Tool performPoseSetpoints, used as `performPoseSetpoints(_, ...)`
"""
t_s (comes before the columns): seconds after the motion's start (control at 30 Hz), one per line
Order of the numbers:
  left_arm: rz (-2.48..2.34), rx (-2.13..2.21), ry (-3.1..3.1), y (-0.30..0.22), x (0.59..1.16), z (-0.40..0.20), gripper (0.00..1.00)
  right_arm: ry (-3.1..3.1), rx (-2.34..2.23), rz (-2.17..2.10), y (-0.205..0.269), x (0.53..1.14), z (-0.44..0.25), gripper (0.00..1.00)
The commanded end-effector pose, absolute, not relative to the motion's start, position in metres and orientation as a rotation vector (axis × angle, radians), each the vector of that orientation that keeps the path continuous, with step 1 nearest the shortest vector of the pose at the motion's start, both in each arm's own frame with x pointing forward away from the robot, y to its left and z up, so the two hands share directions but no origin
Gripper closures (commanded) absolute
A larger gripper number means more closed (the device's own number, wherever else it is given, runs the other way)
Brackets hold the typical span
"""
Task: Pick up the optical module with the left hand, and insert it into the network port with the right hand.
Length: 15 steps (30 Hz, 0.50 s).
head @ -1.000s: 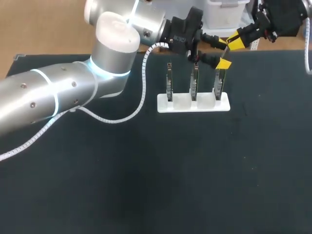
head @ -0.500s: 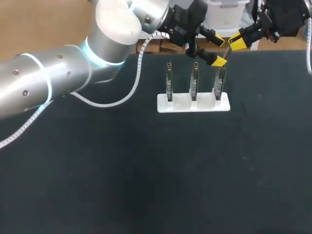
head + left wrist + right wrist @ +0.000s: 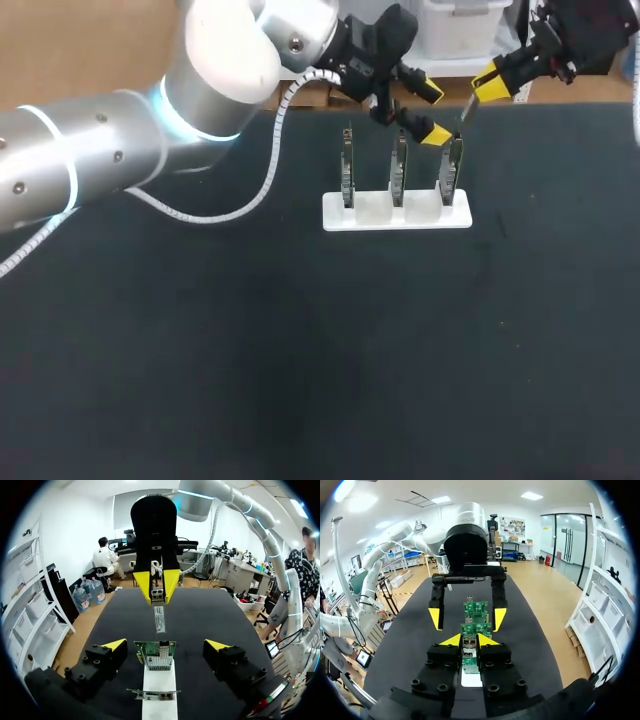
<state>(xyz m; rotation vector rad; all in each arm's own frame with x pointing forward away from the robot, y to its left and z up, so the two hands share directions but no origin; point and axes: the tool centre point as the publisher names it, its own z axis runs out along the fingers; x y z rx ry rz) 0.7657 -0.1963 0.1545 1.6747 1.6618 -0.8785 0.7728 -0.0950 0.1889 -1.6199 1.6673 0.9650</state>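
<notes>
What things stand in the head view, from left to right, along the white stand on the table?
left card → middle card → right card, all three upright in the white stand.

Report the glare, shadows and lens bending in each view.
Head view: the left arm's white joint cap glares almost pure white; the black table swallows shadows, so the white stand casts none that shows. Left wrist view: the table's edges bow outward, and a pale sheen lies on it ahead of the left claw. Right wrist view: the same bowing and sheen past the right claw.
</notes>
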Motion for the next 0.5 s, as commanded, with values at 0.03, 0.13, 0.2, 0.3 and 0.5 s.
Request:
performPoseSetpoints(0.03,-0.856,1.674,1.690,-0.1958,0.7612,0.1538,0.00,1.672,-1.624,0.962,-0.0943,0.7733,0.1897,1.00)
performPoseSetpoints(0.13,-0.835,1.694,1.694,-0.1963,0.7609,0.1521,0.00,1.675,-1.626,0.961,-0.0942,0.7735,0.1897,1.00)
performPoseSetpoints(0.2,-0.834,1.696,1.697,-0.1970,0.7608,0.1511,0.00,1.676,-1.628,0.962,-0.0942,0.7736,0.1897,1.00)
performPoseSetpoints(0.3,-0.831,1.699,1.699,-0.1983,0.7612,0.1500,0.00,1.676,-1.631,0.963,-0.0942,0.7738,0.1896,1.00)
performPoseSetpoints(0.5,-0.829,1.707,1.706,-0.1999,0.7633,0.1486,0.00,1.676,-1.631,0.962,-0.0946,0.7752,0.1901,1.00)
